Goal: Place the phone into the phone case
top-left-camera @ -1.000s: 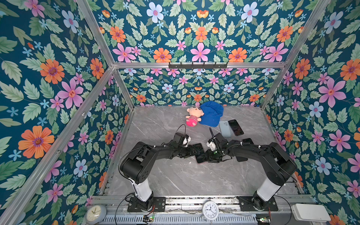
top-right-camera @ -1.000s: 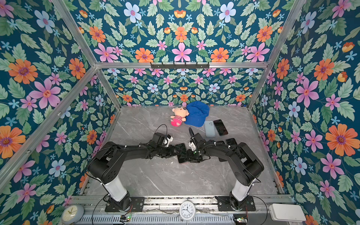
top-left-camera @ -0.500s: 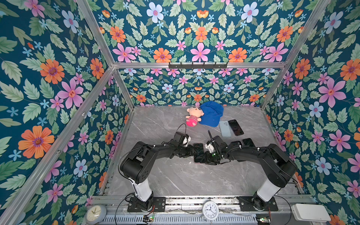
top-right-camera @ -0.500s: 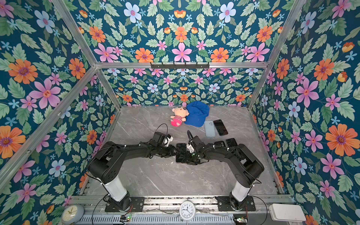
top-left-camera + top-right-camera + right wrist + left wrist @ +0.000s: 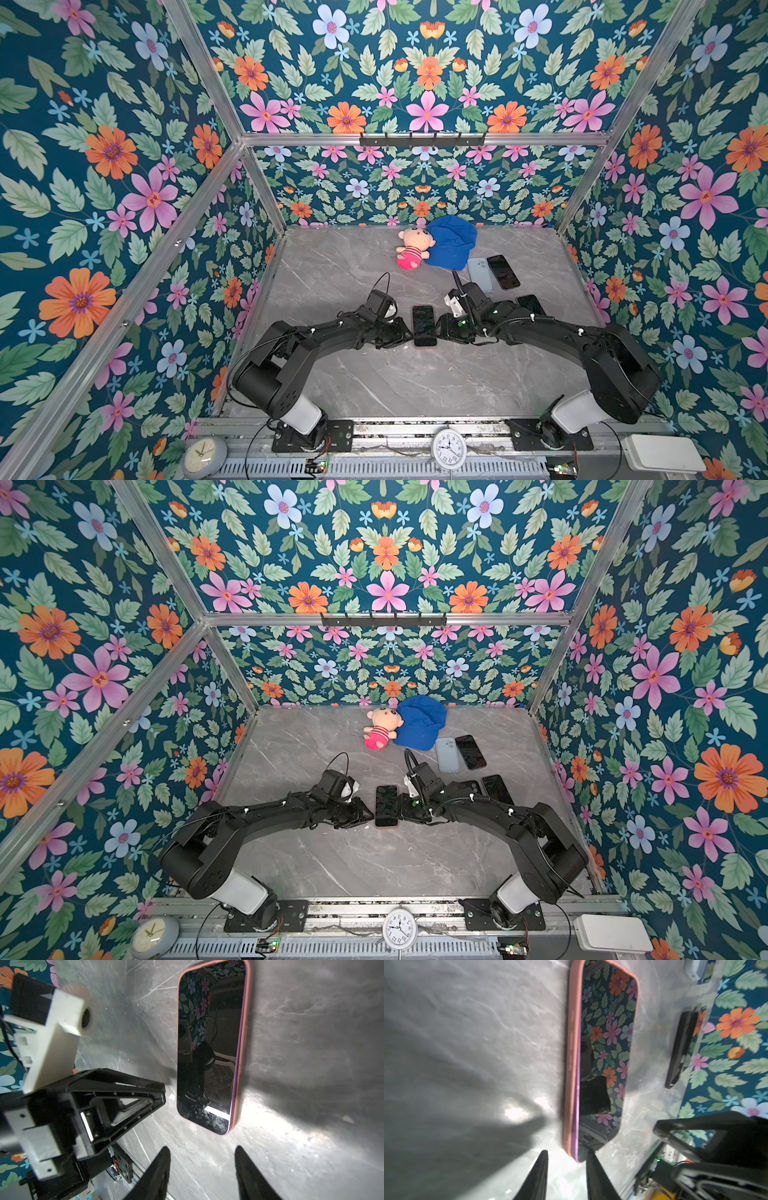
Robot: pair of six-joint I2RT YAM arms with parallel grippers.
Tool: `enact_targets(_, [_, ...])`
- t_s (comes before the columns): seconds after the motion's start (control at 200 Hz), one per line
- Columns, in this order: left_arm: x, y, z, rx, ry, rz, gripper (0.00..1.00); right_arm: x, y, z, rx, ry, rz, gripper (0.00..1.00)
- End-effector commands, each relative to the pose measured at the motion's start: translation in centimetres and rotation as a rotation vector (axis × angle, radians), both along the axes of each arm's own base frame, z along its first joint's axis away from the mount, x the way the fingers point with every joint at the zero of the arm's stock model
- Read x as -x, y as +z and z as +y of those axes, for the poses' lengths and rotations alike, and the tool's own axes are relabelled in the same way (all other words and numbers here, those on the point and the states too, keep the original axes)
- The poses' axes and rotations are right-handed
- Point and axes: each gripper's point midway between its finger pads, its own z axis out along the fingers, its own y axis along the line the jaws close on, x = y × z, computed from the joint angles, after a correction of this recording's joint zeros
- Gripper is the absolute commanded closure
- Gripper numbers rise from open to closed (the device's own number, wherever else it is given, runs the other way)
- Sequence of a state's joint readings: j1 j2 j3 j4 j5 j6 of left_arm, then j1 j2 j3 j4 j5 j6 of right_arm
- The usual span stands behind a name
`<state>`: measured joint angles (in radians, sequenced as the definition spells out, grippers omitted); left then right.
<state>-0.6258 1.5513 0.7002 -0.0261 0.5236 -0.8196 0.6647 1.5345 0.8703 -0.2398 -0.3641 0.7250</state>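
OK, phone (image 5: 424, 326) is flat on the worktop (image 5: 332, 270), screen up, ctr of the scene, sitting in the pink phone case (image 5: 572, 1064). In the left wrist view a purple strip of the phone's side shows above the case rim at the near end, so I can't tell if it's seated all the way.

Left jaws are low at the phone's left long edge in both top views, parted a little, nothing btwn them. One fingertip (image 5: 591, 1159) is right at the near corner of the phone, the other fingertip (image 5: 542, 1159) is off over bare worktop. Contact or not, can't tell.

Right jaws sit on the opposite long side, spread wider. Their fingertips (image 5: 164, 1159) are clear of the phone w/ bare worktop btwn them, holding nothing.

Back of the worktop: plush doll (image 5: 411, 251) touching a blue cloth (image 5: 453, 243), then a pale blue phone (image 5: 480, 274) and a dark phone (image 5: 503, 272) side by side. One more dark phone (image 5: 531, 304) lies just behind the right arm.
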Motion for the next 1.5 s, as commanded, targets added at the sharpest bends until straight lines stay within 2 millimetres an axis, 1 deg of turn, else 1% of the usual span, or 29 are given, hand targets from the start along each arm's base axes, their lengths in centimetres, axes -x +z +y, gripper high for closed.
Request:
enact_targets(0.0, [0.1,0.4,0.2,-0.007,0.041,0.022,0.67,0.0,-0.6,-0.7,0.043,-0.02,0.016,0.43])
enact_targets(0.125, [0.4,0.6,-0.5,-0.006,0.039,0.026,0.68,-0.1,-1.0,-0.9,0.055,-0.023,0.026,0.36])
enact_targets(0.23, [0.7,0.3,-1.0,-0.011,0.027,0.038,0.7,-0.2,-1.3,-1.0,0.068,-0.027,0.029,0.34])
enact_targets(0.52, [0.9,-0.4,-1.6,-0.024,0.005,0.056,0.78,-0.2,-1.6,-1.0,0.063,-0.035,0.039,0.34])
enact_targets(0.76, [1.1,-0.9,-1.6,-0.046,-0.01,0.065,0.82,0.0,-2.0,-0.9,0.056,-0.034,0.053,0.34])
enact_targets(0.86, [1.0,-1.0,-1.6,-0.051,-0.013,0.064,0.85,0.0,-1.9,-0.9,0.052,-0.034,0.052,0.34])
enact_targets(1.22, [1.1,-1.7,-1.3,-0.078,-0.023,0.073,0.87,0.1,-2.6,-0.5,0.039,-0.029,0.073,0.34])
enact_targets(1.495, [1.2,-2.2,-1.1,-0.096,-0.03,0.075,0.92,0.2,-3.1,0.2,0.014,-0.024,0.09,0.38])
